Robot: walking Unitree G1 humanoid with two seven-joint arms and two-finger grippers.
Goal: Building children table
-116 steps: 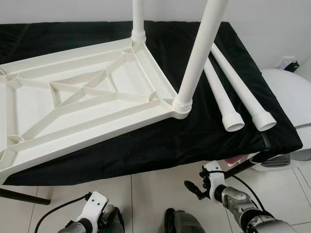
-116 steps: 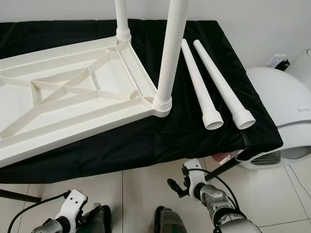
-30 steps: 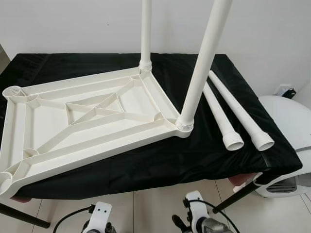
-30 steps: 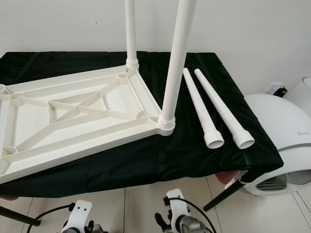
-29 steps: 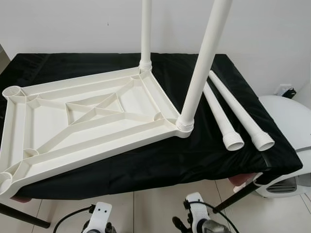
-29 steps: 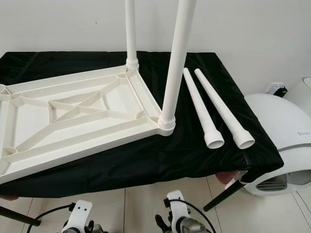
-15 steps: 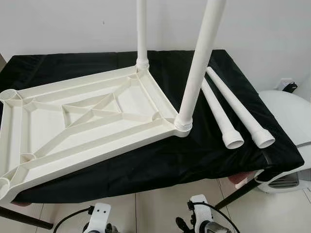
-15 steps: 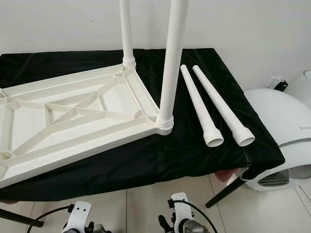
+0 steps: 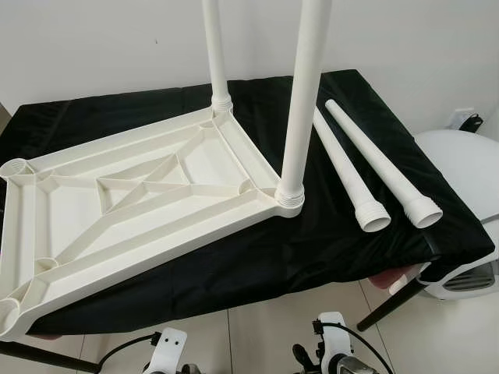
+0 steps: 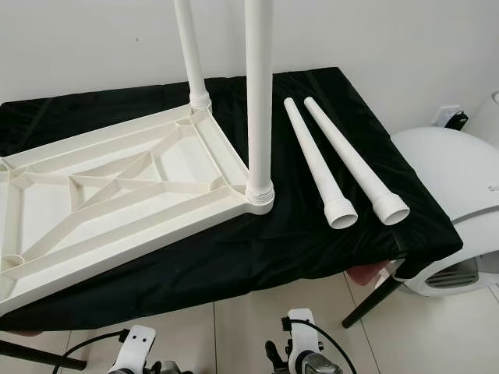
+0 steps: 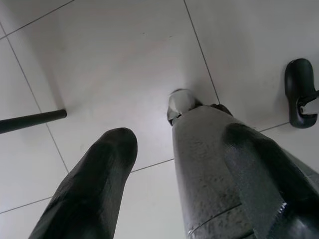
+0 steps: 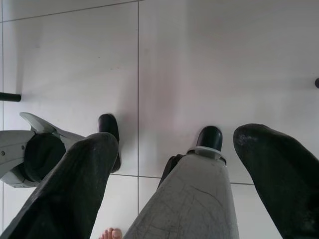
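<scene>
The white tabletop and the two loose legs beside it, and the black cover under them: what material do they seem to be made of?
The tabletop looks like moulded plastic, smooth and slightly glossy, with cast ribs on its underside. The two loose legs appear to be the same plastic, hollow, with threaded ends. The black cover seems to be thin cloth: it wrinkles and drapes over the edge.

tiled-floor (image 10: 234, 327) home room, white wall (image 10: 374, 39)

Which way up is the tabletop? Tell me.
Upside down: the tabletop shows its ribbed underside, with two legs standing up from its corners.
</scene>
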